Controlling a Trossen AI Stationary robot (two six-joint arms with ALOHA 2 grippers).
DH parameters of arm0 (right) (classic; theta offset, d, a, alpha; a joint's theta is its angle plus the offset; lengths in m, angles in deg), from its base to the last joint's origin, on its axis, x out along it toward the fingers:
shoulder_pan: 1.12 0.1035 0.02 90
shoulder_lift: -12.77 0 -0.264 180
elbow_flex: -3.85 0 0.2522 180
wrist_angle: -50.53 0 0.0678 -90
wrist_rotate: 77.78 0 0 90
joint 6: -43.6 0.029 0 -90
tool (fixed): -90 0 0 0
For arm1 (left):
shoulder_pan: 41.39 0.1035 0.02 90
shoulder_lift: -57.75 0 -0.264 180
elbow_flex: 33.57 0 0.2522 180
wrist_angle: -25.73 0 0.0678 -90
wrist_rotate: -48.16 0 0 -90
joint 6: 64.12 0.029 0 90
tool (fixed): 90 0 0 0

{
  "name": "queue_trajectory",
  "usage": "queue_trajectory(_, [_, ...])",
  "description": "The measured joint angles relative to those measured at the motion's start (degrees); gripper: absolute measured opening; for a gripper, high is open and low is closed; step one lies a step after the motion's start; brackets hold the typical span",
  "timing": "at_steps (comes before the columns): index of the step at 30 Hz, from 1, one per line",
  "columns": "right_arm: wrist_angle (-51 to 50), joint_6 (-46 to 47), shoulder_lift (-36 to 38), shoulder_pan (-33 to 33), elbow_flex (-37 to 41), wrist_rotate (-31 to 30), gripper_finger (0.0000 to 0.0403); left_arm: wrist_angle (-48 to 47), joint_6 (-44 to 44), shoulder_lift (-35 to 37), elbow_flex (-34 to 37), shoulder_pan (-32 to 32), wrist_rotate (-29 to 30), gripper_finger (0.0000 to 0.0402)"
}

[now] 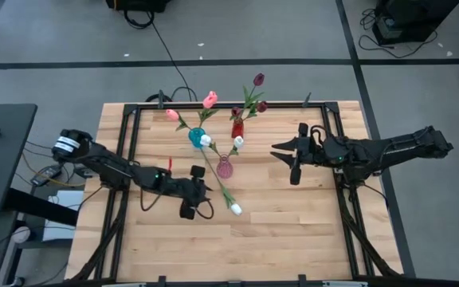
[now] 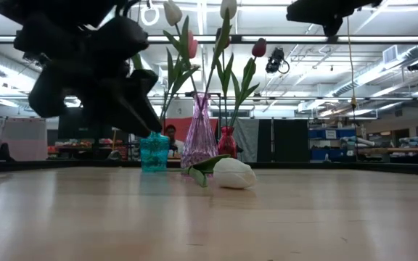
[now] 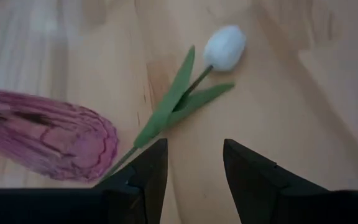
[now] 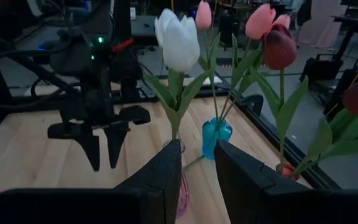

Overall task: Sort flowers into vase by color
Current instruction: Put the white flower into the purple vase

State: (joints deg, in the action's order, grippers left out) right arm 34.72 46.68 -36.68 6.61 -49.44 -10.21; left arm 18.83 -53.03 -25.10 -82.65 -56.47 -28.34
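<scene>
A white tulip lies flat on the table, its green stem running toward the blue vase. Its head shows in the left wrist view and the low view. My left gripper hovers open and empty just left of the tulip; in its wrist view the stem passes beside one finger. My right gripper is open and empty, raised to the right of the vases. The blue vase holds pink tulips, the red vase maroon ones, and the pink vase white ones.
The three vases stand close together at the table's far middle, with stems and leaves spreading above them. A black frame runs round the tabletop. Bare wood lies toward the near edge. Cables lie on the floor beyond the far edge.
</scene>
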Motion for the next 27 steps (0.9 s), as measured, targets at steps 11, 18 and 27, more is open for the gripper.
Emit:
queue_trajectory(11, [-1.5,0.1,-0.9,0.1,1.1,0.0,0.0110,-11.5,9.6,-4.5,-7.2,0.7,6.1,0.0161])
queue_trajectory(18, [-0.9,-0.8,-2.4,0.1,1.2,0.0,0.0110,-11.0,12.7,-4.6,-7.3,5.3,2.4,0.0160])
queue_trajectory(27, [-1.4,-0.7,-2.8,0.1,1.2,1.1,0.0110,-23.4,18.2,-12.8,-18.8,5.6,1.4,0.0135])
